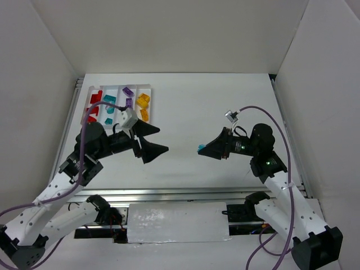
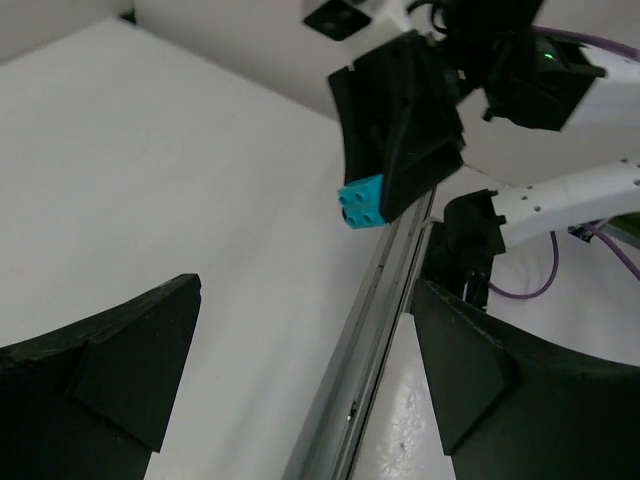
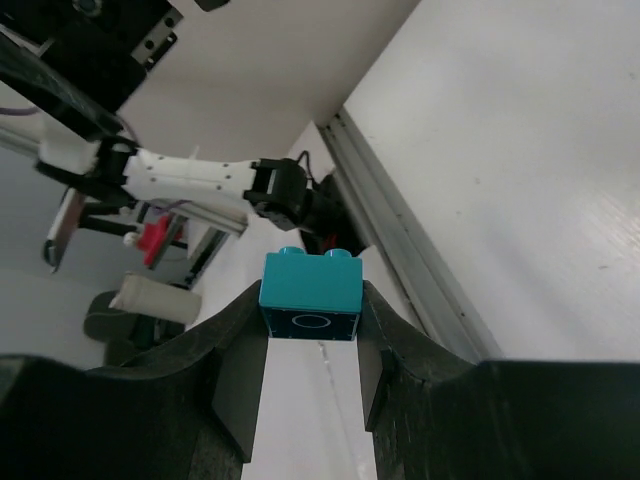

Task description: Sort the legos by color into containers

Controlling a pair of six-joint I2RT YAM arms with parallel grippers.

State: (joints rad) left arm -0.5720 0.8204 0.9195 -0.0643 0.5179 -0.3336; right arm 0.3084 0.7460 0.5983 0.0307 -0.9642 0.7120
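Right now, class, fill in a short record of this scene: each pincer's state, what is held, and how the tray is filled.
left pincer: open, empty, facing the right pincer
right pincer: shut on teal brick
tray: far left of table
compartments, left to right: red bricks, teal bricks, purple bricks, yellow bricks

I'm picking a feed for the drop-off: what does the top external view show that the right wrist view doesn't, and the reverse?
Only top external: the white tray at the far left, holding red, teal, purple and yellow legos, and the left pincer open on the near side of it. Only right wrist: the underside of the teal brick, with a round ring, clamped from both sides. Both: the right pincer shut on that teal brick.
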